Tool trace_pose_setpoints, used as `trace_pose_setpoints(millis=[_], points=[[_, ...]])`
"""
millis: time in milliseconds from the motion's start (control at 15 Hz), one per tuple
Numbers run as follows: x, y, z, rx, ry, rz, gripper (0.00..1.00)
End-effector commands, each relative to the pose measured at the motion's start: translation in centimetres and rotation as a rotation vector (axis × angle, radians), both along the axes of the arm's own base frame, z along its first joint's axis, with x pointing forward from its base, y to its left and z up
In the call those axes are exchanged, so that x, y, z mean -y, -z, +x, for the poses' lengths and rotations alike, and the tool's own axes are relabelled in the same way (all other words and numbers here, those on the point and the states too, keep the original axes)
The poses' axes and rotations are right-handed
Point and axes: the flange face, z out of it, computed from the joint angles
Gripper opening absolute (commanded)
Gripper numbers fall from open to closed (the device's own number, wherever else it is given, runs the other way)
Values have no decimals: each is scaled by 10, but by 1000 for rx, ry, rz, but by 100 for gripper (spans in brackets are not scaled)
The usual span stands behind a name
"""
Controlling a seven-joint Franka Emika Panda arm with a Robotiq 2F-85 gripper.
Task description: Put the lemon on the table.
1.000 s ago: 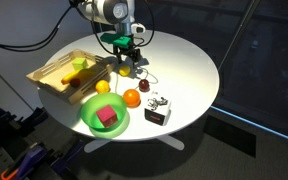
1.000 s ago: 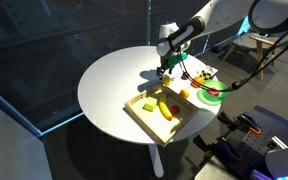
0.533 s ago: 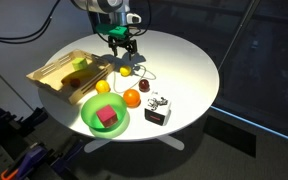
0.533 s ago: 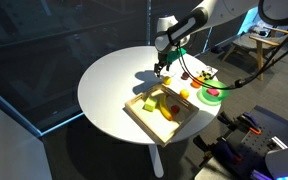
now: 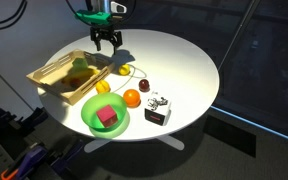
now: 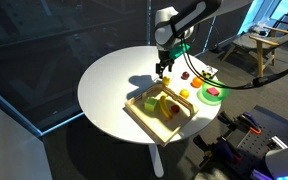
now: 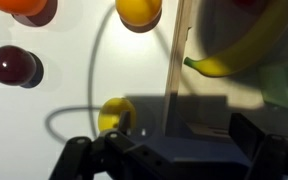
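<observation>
Our claw [image 5: 106,41], jaws spread and empty, had lifted clear within the last second. The lemon [image 5: 125,70] sat beneath it on the white table [image 5: 184,60], so we judged the placement done.

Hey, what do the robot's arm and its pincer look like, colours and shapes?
The arm is built of rounded white links with grey joints. A bright green piece sits at the wrist. Below it, the pincer is black, with two blocky dark fingers showing in the wrist view. No markings are legible.
</observation>
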Motion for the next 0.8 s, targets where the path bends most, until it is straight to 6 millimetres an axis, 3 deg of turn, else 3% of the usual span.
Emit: trace_pose_setpoints(millis=[0,733], points=[[-13,-31,-37,-32,-17,-6,100],[-35,-85,-101,-6,0,-23,100]])
